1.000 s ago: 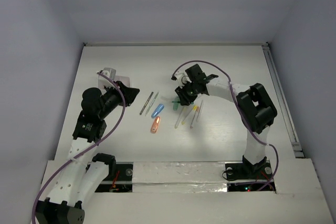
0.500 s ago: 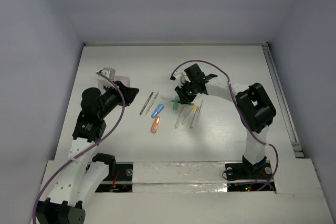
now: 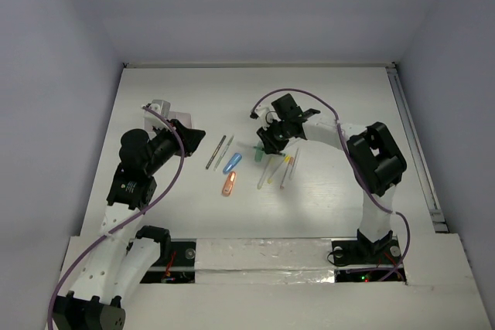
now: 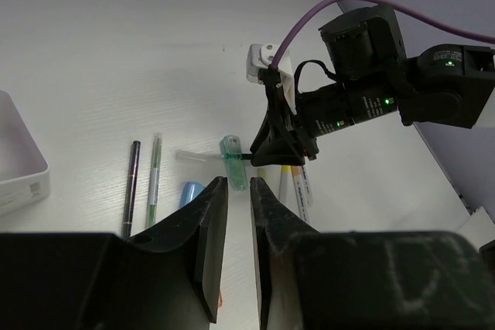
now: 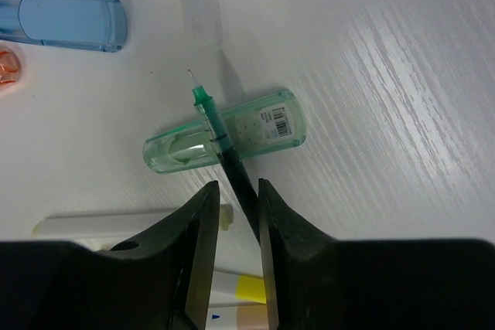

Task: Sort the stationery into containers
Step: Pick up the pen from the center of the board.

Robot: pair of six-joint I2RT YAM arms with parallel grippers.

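translucent green marker point(image 5: 271, 125), blue marker point(image 5: 62, 19) — dark green-tipped pen point(image 5: 230, 164), white table point(image 5: 371, 75).

The white desk point(image 3: 340, 98) carries a small white tray point(image 4: 17, 169) at its far left. To the right of the tray, near the middle, 2 thin pens lie side by side on the same slant: a dark grey pen point(image 3: 214, 153) and a pale-green pen point(image 3: 223, 152). Just right of them lies a blue capped marker point(image 3: 232, 162), with an orange marker point(image 3: 229, 184) nearer the front edge. Further right a short green marker point(image 5: 267, 127) lies nearly front to back, and beside it a few pale pens point(image 3: 274, 169), some yellow-tipped, fan toward the near side
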